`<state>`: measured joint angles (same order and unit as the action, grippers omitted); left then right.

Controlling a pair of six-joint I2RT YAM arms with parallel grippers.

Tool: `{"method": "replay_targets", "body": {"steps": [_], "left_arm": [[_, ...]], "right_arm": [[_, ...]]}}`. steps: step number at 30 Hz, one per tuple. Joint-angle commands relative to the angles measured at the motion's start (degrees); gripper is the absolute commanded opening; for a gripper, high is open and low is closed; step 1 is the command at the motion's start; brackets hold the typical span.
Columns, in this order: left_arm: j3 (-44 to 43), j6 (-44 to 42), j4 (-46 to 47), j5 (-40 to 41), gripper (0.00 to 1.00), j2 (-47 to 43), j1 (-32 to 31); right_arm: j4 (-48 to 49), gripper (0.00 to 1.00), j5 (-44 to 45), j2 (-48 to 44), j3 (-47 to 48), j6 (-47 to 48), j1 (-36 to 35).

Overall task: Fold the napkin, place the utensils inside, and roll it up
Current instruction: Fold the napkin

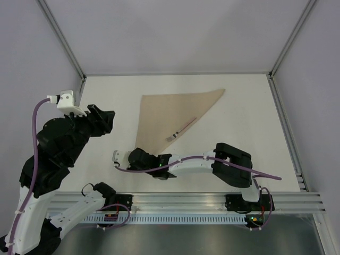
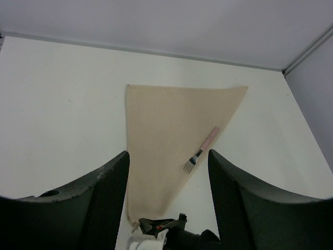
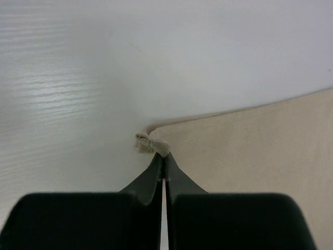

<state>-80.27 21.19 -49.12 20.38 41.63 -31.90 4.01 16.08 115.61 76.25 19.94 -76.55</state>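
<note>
Right pincer (image 3: 163,158) pinching near corner of tan triangular napkin (image 3: 255,156), fork (image 1: 180,129) on its edge, left pincer (image 2: 167,155) spread

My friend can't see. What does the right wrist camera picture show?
The dark right gripper is shut, pinching the bunched corner of the beige napkin. The napkin lies flat on the white table.

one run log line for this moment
napkin: folded triangle, flat | fork: on napkin by its diagonal edge | right gripper: shut on napkin near corner | left gripper: open, raised, holding nothing
</note>
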Motion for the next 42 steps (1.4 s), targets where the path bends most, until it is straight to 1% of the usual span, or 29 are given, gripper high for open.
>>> {"method": "replay_targets", "body": {"steps": [1,6,11,21,28,42], "left_arm": [[0.02,-2.73,2.8,-2.36,0.67,1.61,-0.09],[0.11,-2.91,4.82,-4.38,0.67,3.98,-0.09],[0.03,-3.08,6.93,-6.75,0.67,6.71,-0.09],[0.55,-2.82,10.98,-10.45,0.67,11.9,0.0],[1.34,-2.73,12.91,-11.94,0.67,14.45,-0.09],[3.1,-2.56,15.64,-13.88,0.67,18.23,-0.09]], "right_arm": [[-3.39,0.01,-0.17,-4.78,2.06,-3.86,2.89],[-5.33,0.0,0.71,-8.55,-0.22,-5.0,7.11],[-7.08,0.0,1.15,-11.98,-3.03,-6.32,13.53],[-8.67,0.01,0.01,-14.54,-6.46,-7.82,25.74],[-8.32,0.01,-0.78,-15.33,-6.73,-7.99,30.4],[-7.88,0.0,-2.19,-15.85,-6.38,-7.9,36.56]]}}
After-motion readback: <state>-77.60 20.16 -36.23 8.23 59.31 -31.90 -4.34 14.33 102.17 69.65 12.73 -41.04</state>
